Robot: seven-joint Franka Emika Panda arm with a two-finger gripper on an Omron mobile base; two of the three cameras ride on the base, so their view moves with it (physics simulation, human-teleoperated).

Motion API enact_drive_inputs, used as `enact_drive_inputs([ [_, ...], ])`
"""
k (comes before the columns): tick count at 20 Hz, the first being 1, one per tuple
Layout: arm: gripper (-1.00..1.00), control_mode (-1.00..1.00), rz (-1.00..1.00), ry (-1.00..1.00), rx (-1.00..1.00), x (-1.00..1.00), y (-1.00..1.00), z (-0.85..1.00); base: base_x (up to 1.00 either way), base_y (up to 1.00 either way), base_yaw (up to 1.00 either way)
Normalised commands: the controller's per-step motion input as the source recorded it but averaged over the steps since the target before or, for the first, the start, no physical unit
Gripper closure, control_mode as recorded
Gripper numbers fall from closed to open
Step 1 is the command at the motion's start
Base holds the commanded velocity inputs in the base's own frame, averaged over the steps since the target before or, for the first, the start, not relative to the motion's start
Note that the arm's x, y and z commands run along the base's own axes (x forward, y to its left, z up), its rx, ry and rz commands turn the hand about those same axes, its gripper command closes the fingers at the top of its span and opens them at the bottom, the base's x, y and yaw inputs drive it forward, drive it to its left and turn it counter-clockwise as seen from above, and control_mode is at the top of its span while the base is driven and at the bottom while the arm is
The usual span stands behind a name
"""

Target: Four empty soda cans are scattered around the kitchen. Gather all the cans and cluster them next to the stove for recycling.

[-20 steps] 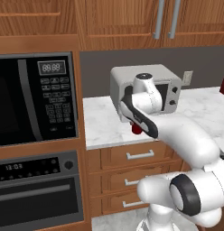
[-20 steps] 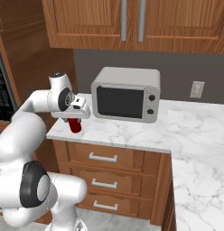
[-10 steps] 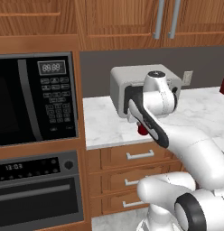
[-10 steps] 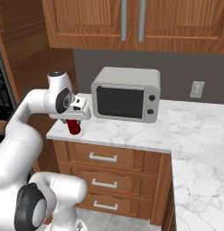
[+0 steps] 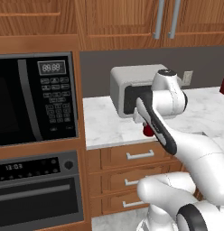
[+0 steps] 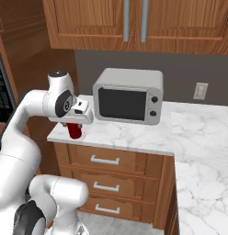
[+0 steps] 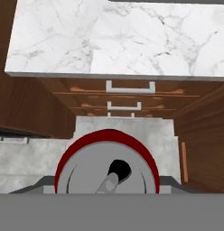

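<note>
A: Where is our can?
B: The red soda can point(image 6: 76, 131) hangs in our tool point(image 6: 75, 127), clamped, just off the table point(image 6: 134, 137) edge.
A: We should carry it upright toward the stove.

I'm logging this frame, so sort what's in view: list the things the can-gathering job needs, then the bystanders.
Job things:
- red soda can, held above the counter's edge
- gripper, shut on the can

Bystanders:
- countertop toaster oven
- built-in microwave
- wall oven
- marble counter
- drawers
</note>
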Motion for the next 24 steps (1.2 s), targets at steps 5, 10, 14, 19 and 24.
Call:
enact_drive_inputs([
  [5,1.00,-1.00,-0.09,0.00,0.00,-0.25,-0.01,0.06,0.00,0.00,0.00],
  [10,1.00,-1.00,-0.07,0.00,0.00,-0.14,0.00,0.09,0.00,0.00,0.00],
  [14,1.00,1.00,-0.01,0.00,0.00,-0.03,0.00,0.02,-0.21,-0.06,0.00],
  [19,1.00,1.00,0.00,0.00,0.00,0.00,0.00,0.00,-0.73,-0.08,0.00],
  [24,1.00,1.00,0.00,0.00,0.00,0.00,0.00,0.00,-0.94,0.00,0.00],
])
